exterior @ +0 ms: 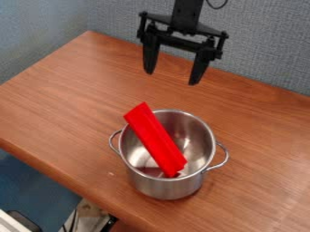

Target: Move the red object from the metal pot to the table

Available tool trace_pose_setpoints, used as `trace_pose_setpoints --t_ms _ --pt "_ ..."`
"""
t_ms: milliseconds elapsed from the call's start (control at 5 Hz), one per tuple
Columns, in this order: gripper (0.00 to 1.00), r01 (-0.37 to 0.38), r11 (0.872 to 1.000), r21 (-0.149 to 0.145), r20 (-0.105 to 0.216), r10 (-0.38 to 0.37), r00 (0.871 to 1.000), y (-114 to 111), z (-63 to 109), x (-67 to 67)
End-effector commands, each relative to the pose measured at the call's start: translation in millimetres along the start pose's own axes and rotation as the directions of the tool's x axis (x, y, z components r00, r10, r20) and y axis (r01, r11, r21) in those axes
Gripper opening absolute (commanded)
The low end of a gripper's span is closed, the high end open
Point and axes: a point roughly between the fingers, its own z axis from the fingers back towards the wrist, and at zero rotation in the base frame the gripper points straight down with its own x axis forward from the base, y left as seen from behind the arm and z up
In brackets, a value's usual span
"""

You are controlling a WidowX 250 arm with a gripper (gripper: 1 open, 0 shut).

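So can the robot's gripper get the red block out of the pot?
Probably yes. The gripper is open, and the red block leans up past the rim of the metal pot, which has no lid. Nothing seems to stand between them.

Grey wall panels (269, 45), black cable (71, 219)

I am matt black all over: a narrow upright body, a wide crossbar with knobbly joints, and two dark fingers (198, 71) tapering downward. A thin black cable (217, 4) loops beside my top; screws or markings are too small to make out.
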Motion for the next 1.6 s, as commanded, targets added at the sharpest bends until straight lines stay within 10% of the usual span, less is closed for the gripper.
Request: trace_pose_setpoints --t_ms 0,200,400,600,800,1000,1200,1400 --pt "1.0 -0.256 0.962 -0.092 -0.028 0.255 0.967 9.6 5.3 -17.2" --pt "1.0 -0.478 0.867 -0.14 -0.108 0.467 0.878 17.6 -2.4 -33.7" --pt "0.0 -0.584 0.794 -0.17 -0.112 0.573 0.812 21.9 -24.4 -42.7" --pt "1.0 -0.621 0.76 -0.191 -0.11 0.612 0.783 20.1 -49.4 -46.2" --pt "0.0 -0.627 0.75 -0.211 -0.115 0.618 0.778 4.6 -49.5 -50.7" --pt "1.0 -0.625 0.745 -0.234 -0.108 0.619 0.778 -11.2 -59.7 -56.7" --pt "0.0 -0.582 0.778 -0.236 -0.13 0.568 0.812 -9.2 -53.2 -53.4" --pt "1.0 -0.542 0.81 -0.225 -0.135 0.525 0.84 -12.7 -53.7 -53.3"
